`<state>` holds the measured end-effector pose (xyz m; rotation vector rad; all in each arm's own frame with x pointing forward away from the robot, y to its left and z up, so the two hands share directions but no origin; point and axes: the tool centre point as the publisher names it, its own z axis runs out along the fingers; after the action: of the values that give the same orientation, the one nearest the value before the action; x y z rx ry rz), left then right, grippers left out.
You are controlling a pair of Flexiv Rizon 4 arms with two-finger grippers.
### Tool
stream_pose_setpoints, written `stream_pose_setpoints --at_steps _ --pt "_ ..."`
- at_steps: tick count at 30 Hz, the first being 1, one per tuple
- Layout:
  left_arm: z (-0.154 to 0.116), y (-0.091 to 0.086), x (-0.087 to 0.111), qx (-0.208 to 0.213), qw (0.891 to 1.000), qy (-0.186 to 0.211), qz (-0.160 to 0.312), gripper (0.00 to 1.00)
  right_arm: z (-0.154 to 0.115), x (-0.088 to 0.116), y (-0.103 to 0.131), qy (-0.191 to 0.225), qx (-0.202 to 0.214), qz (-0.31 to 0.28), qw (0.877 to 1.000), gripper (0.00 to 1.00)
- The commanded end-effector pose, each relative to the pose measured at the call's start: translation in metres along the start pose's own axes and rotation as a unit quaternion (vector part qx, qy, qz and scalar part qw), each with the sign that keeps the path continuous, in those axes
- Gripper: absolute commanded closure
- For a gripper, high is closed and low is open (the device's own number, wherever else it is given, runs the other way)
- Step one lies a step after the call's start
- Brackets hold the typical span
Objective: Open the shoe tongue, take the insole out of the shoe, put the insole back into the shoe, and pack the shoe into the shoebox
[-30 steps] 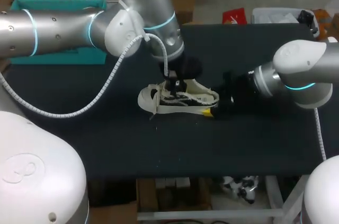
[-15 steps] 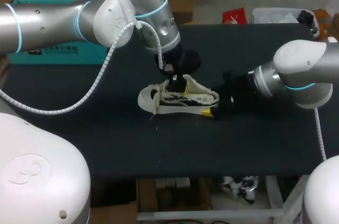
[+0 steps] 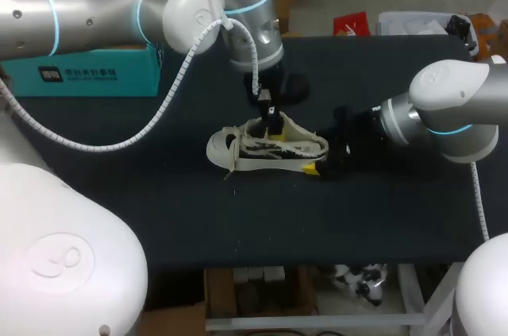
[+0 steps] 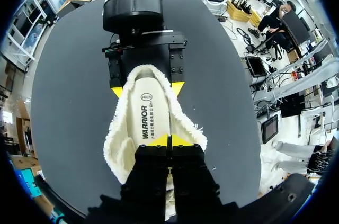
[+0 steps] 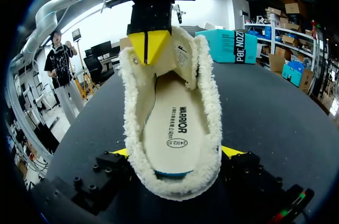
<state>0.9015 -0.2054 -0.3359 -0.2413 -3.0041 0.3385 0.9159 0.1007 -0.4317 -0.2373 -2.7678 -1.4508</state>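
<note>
Shoe (image 3: 266, 149) at middle of bench (image 3: 159, 209). Our left tool (image 4: 169, 140) pinched shut on tongue (image 5: 183, 57), tongue held up. Our right tool (image 5: 176, 154) clamps shoe's back end from both sides. Insole (image 5: 177, 123) not yet out (we judge first step barely underway). Shoebox (image 3: 87, 74) at far left corner, unpacked.

The bench (image 3: 159, 217) has a flat, matte black top. Near its middle, a little toward the far edge, sits a cream shoe (image 3: 266, 148) with a fleecy lining and cream laces. Its toe points to the bench's left edge and its heel to the right edge. A teal shoebox (image 3: 83, 74) stands at the far left corner, its long side running along the far edge, well apart from the shoe.
</note>
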Motion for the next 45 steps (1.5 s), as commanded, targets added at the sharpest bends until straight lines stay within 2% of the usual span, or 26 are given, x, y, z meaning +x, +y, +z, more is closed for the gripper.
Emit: stream_pose_setpoints --at_steps 1,7,13,19,22,28,35,40,45 --pt "0.008 -0.004 -0.01 -0.037 0.999 0.035 -0.001 1.0 0.003 0.0 -0.005 0.001 0.0 -0.001 1.0 1.0" --pt "0.018 0.008 -0.003 -0.067 0.997 0.048 -0.002 1.0 0.003 0.0 -0.005 0.001 0.0 -0.001 1.0 1.0" --pt "0.03 0.017 0.008 -0.085 0.995 0.047 -0.008 1.0 0.003 0.0 -0.005 0.001 0.0 -0.001 1.0 1.0" --pt "0.047 0.022 0.011 -0.101 0.994 0.041 -0.024 1.0 0.003 0.0 -0.005 0.001 0.0 -0.001 1.0 1.0" --pt "0.053 0.024 0.011 -0.109 0.993 0.032 -0.035 1.0 0.003 0.0 -0.005 0.001 0.0 -0.001 1.0 1.0" --pt "0.065 0.029 0.013 -0.122 0.991 -0.017 -0.057 1.0 0.003 0.0 -0.005 0.001 0.0 -0.001 1.0 1.0" --pt "0.066 0.036 0.013 -0.115 0.991 -0.012 -0.062 1.0 0.003 0.0 -0.005 0.001 0.0 -0.001 1.0 1.0" --pt "0.07 0.043 0.013 -0.132 0.988 -0.031 -0.072 1.0 0.003 0.0 -0.005 0.001 0.0 -0.001 1.0 1.0" --pt "0.071 0.049 0.011 -0.129 0.988 -0.031 -0.076 1.0 0.003 0.0 -0.005 0.001 0.0 -0.001 1.0 1.0"
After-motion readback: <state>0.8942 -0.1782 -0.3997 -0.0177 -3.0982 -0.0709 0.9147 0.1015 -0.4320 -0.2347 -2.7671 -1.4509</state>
